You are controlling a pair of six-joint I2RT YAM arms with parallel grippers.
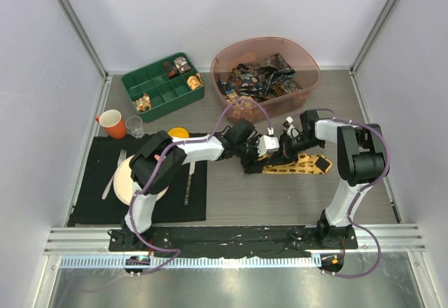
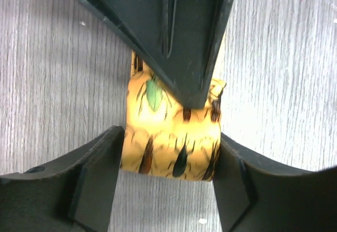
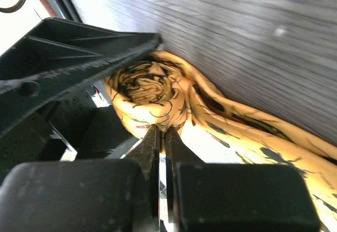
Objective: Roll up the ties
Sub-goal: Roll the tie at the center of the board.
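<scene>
Your right gripper (image 3: 160, 137) has its fingers pressed together, tips touching the rolled end of the yellow-orange fabric tie with dark insect prints (image 3: 158, 97). Your left gripper (image 2: 171, 153) stands parted, a finger on each side of that roll, on the grey wood-grain table (image 1: 280, 196) mid-surface. No writing is readable.

- Surface (image 1: 280, 203): grey wood-grain top, evenly lit, with faint shadows only.
- Enclosure: plain white back wall (image 1: 231, 7) and two white side walls (image 1: 35, 112), joined at the corners by grey metal posts (image 1: 77, 24).
- Near edge: an aluminium rail (image 1: 231, 236) runs across the full width; below it lies a brushed metal panel (image 1: 231, 287) with a dull sheen.
</scene>
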